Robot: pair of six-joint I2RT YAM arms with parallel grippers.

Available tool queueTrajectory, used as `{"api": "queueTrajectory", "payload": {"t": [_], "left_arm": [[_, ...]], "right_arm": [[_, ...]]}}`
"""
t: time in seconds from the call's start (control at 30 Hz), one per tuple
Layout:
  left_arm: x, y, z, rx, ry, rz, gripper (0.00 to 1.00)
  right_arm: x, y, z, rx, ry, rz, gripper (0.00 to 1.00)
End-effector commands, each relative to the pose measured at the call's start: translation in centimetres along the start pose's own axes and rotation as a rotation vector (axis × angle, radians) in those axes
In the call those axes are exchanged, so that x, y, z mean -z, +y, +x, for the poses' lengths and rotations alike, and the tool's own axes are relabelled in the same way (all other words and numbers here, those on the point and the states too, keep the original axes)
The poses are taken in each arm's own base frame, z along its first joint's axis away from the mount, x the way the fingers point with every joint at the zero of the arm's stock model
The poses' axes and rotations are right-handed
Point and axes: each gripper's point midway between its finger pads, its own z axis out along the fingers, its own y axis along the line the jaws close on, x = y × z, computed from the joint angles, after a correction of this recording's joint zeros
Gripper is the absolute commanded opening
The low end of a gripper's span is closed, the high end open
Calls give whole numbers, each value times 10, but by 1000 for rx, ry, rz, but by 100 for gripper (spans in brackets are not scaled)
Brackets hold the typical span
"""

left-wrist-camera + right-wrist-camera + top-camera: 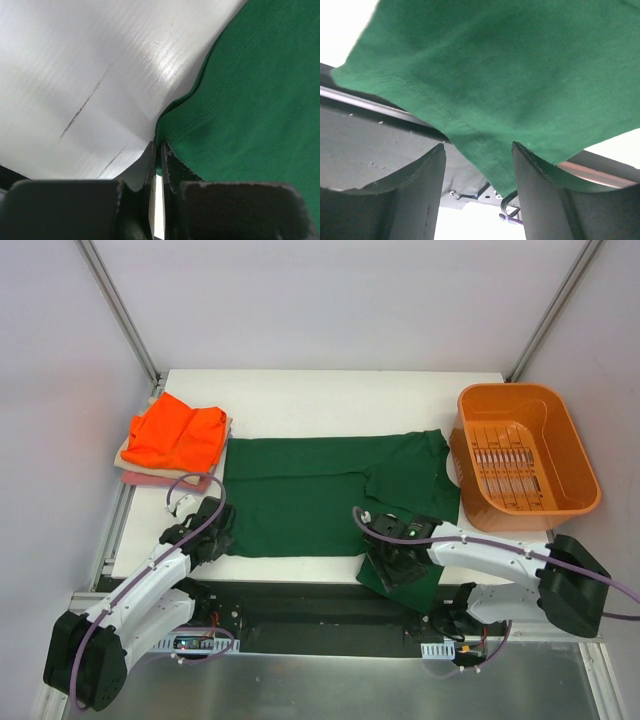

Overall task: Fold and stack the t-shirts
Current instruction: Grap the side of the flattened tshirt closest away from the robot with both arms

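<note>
Green t-shirt [300,495] flat, long axis left to right, collar toward basket [525,455]

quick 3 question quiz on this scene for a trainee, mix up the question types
1. True or false: the basket is empty.
2. Which shirt tops the stack at the table's left? A blue shirt; B orange shirt; C black shirt.
3. Fill in: the ____ gripper is open, with cloth of the green shirt between its fingers.

Key: 1 true. 2 B. 3 right: the right gripper.
</note>
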Motion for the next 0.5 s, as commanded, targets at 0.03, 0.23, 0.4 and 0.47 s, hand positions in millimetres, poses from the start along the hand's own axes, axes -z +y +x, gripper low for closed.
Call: {"api": "queueTrajectory", "payload": {"t": [0.03, 0.23, 0.4, 0.47], "left_arm": [[-2, 3, 0, -39, -13, -8, 0], [-2, 3, 0, -38, -14, -7, 0], [-3, 4, 0, -43, -13, -9, 0], [-3, 3, 0, -43, -14, -7, 0]], "right_arm": [[-10, 4, 17, -65, 85, 9, 54], [-9, 11, 46, -83, 208, -51, 49], [-16, 10, 53, -63, 272, -30, 45], [-17, 9, 51, -62, 278, -9, 40]]}}
